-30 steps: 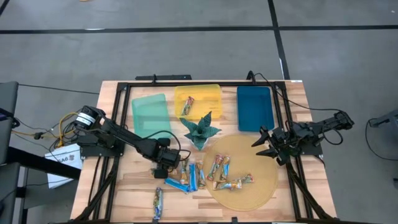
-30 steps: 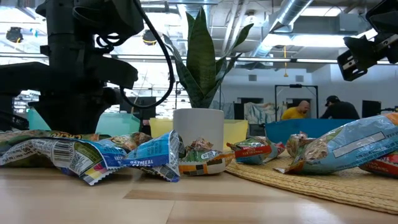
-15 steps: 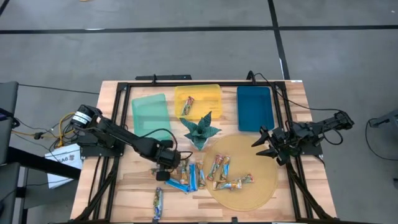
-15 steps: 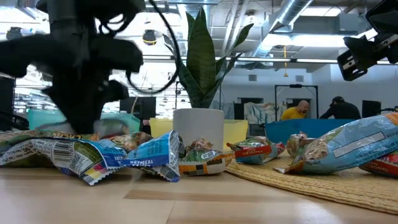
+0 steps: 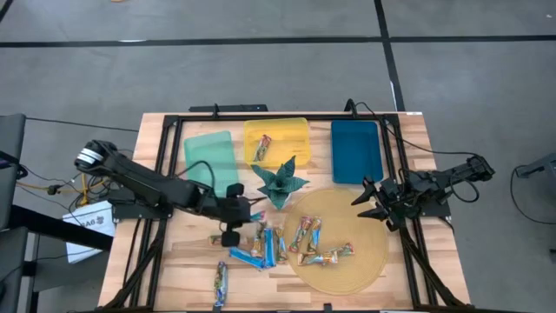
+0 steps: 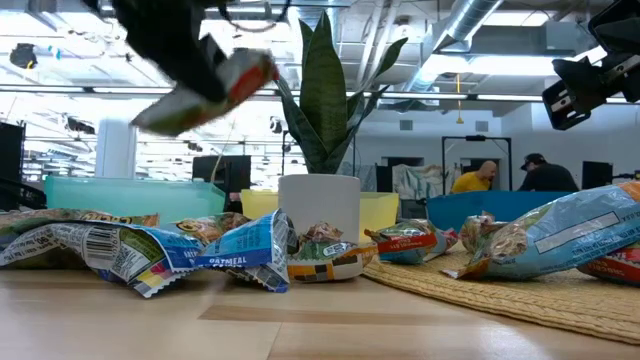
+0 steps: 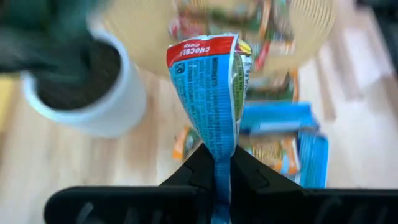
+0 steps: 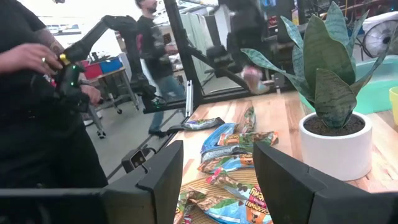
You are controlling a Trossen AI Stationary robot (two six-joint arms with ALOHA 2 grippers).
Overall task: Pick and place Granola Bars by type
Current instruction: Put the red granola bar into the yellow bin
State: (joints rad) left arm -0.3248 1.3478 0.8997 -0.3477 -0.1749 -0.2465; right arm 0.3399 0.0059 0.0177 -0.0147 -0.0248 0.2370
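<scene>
My left gripper (image 5: 241, 211) hangs above the table between the plant and the pile of bars, shut on a blue granola bar (image 7: 210, 93) with a red end. The same bar (image 6: 215, 90) shows high above the table in the low view. Several blue and multicoloured bars (image 5: 261, 248) lie flat on the wood. More bars (image 5: 320, 243) lie on the round woven mat, and one bar (image 5: 262, 146) lies in the yellow tray. My right gripper (image 5: 373, 202) waits open at the table's right side, near the mat's edge. My left gripper pinches the bar between its two fingers by the narrow wrapper end (image 7: 219, 169). The rest of the bar sticks out past the fingertips, red end (image 7: 202, 53) farthest away. The bar is lifted clear of the table and tilted (image 6: 215, 90).
A green tray (image 5: 211, 161), a yellow tray (image 5: 291, 130) and a blue tray (image 5: 356, 149) stand side by side along the far half. A potted plant (image 5: 280, 183) in a white pot stands mid-table. One bar (image 5: 221, 283) lies alone near the near edge. People show in the room beyond.
My left gripper was down at the pile of bars on the wood and has risen with one bar pinched in it, moving a little toward the far edge and the plant. The bar is now lifted clear of the table. The other bars lie as before.
</scene>
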